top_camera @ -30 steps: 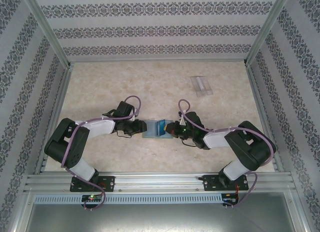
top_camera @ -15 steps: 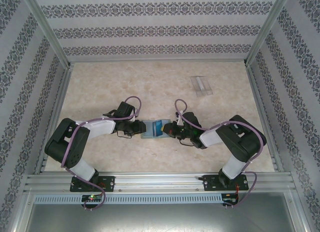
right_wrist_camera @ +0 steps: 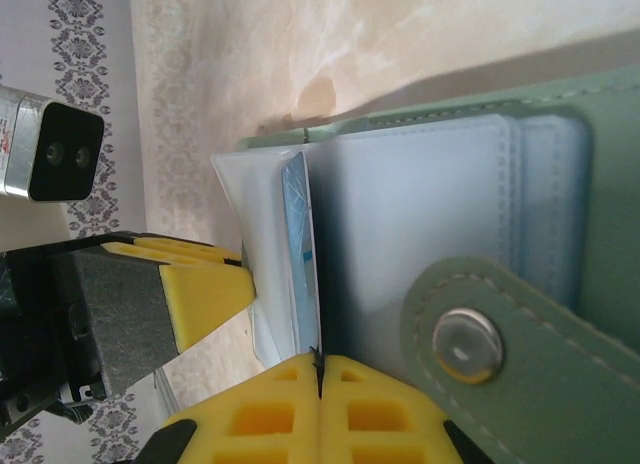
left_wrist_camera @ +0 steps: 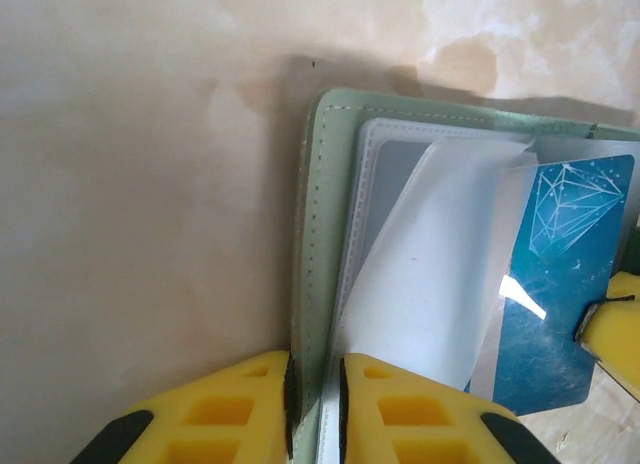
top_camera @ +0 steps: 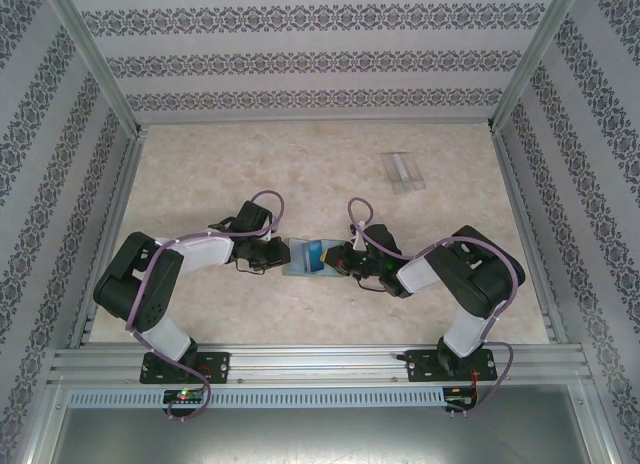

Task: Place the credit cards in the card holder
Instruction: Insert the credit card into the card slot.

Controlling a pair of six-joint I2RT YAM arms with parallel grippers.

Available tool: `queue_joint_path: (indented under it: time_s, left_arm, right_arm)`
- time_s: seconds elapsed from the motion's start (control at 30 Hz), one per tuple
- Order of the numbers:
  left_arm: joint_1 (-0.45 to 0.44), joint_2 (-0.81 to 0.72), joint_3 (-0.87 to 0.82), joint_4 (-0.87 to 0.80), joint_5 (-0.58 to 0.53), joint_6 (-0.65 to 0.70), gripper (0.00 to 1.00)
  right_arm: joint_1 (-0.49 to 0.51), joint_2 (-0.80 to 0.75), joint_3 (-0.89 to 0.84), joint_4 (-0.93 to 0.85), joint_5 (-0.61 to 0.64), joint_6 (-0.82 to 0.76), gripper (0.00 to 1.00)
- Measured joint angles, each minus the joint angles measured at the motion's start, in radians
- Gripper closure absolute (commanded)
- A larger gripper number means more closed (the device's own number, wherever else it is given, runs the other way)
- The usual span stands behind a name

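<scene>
left end effector (left_wrist_camera: 315, 409) clamped on edge of soft grey-green bifold card holder (left_wrist_camera: 325, 184), pinning it open on bench (left_wrist_camera: 120, 184) | right end effector (right_wrist_camera: 318, 384) pinching thin teal credit card (left_wrist_camera: 560, 284), half under clear sleeve (left_wrist_camera: 420, 284)

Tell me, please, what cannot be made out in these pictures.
- Top external view: the card holder is too small, its ends under the left gripper and the right gripper; its slots cannot be told apart.
- Left wrist view: a cloudy sleeve covers part of the blue card; whether the card sits inside it is unclear.
- Right wrist view: the card stands edge-on, so its face is hidden.
</scene>
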Motion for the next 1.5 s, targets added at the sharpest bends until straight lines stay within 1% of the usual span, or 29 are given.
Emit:
queue_joint_path:
  time_s: [0.37,0.83,0.97,1.2,1.37,1.5]
  left_arm:
    - [-0.001,0.022,0.024,-0.009,-0.004,0.0,0.84]
    - [-0.001,0.022,0.024,-0.015,-0.015,0.0,0.84]
    - [-0.001,0.022,0.024,-0.015,-0.015,0.0,0.83]
    - [-0.001,0.008,0.014,-0.014,-0.023,-0.005,0.81]
    - [-0.001,0.003,0.006,-0.006,-0.022,-0.008,0.78]
    - [-0.001,-0.005,-0.011,0.018,-0.014,-0.024,0.75]
  right_arm:
    - [-0.069,0.0,0.015,-0.026,-0.076,-0.041,1.0]
    - [-0.078,0.005,0.064,-0.071,-0.113,-0.079,1.0]
    - [-0.066,0.006,0.064,-0.077,-0.095,-0.042,1.0]
    - [0.001,0.007,0.064,-0.072,-0.008,0.023,1.0]
    - [0.006,0.04,0.064,-0.036,0.009,0.069,0.99]
    - [0.037,0.051,0.064,-0.024,0.032,0.098,0.98]
